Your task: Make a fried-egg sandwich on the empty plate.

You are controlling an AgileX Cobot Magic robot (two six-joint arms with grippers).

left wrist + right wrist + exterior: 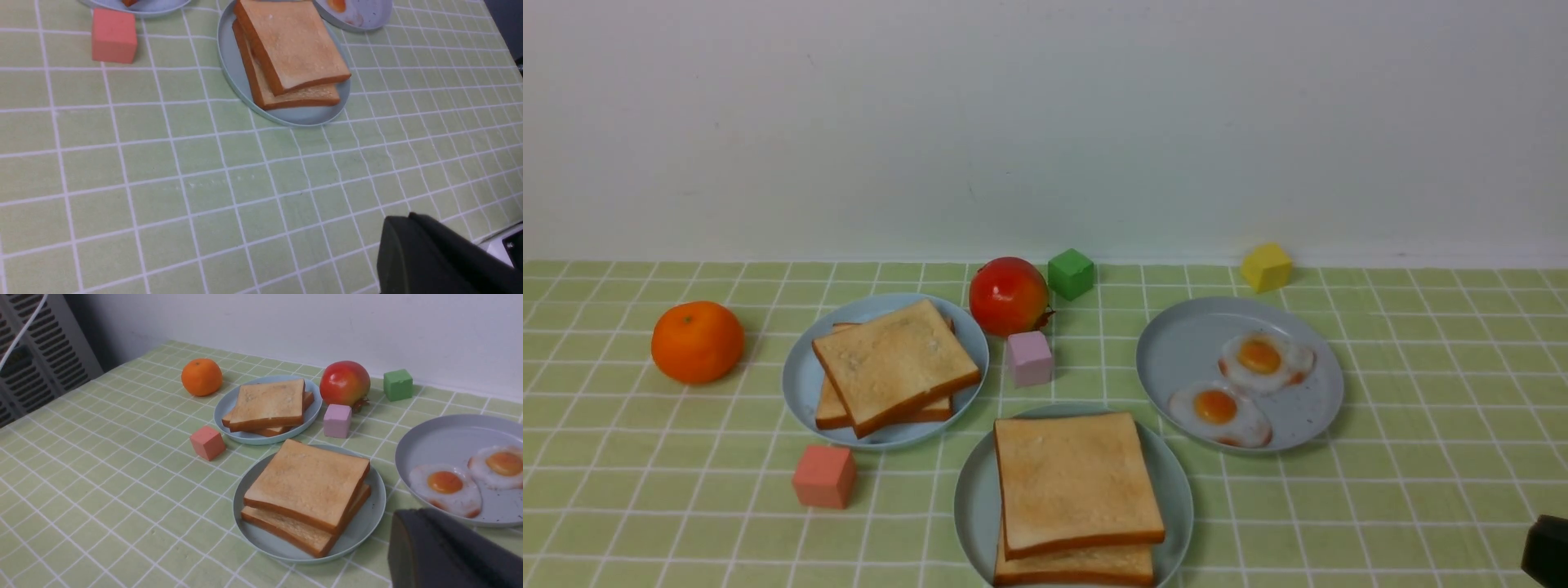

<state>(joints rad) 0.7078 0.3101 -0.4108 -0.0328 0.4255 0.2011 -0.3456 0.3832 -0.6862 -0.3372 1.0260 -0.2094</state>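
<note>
Both my arms sit well above the near edge of the checked cloth (163, 183). My left gripper (412, 249) is a dark lump in the corner of its own wrist view, fingers pressed together on nothing, and my right gripper (429, 547) is closed the same way. The sandwich is dead centre on the teal-green plate (972, 506), with the top slice (1076, 482) skewed over the bottom slice (1074, 567). Whether an egg lies between them I cannot tell. Only bare cloth lies between my left fingers and that plate. A salmon cube (824, 476) sits to its left and a lilac cube (1029, 358) just behind. Further back are a red fruit (1008, 296), a green cube (1070, 273) and, far left, an orange (697, 341). The left blue-grey plate (800, 384) carries the spare toast pile (894, 363), and the right blue-grey plate (1176, 343) holds two fried eggs (1264, 359). Only the front view shows the yellow cube (1266, 266). Of my grippers it catches just a dark corner of the right one. Only the right wrist view shows a ribbed grey panel (24, 355) beyond the table's left end. The left wrist view clips both blue-grey plates to slivers.
</note>
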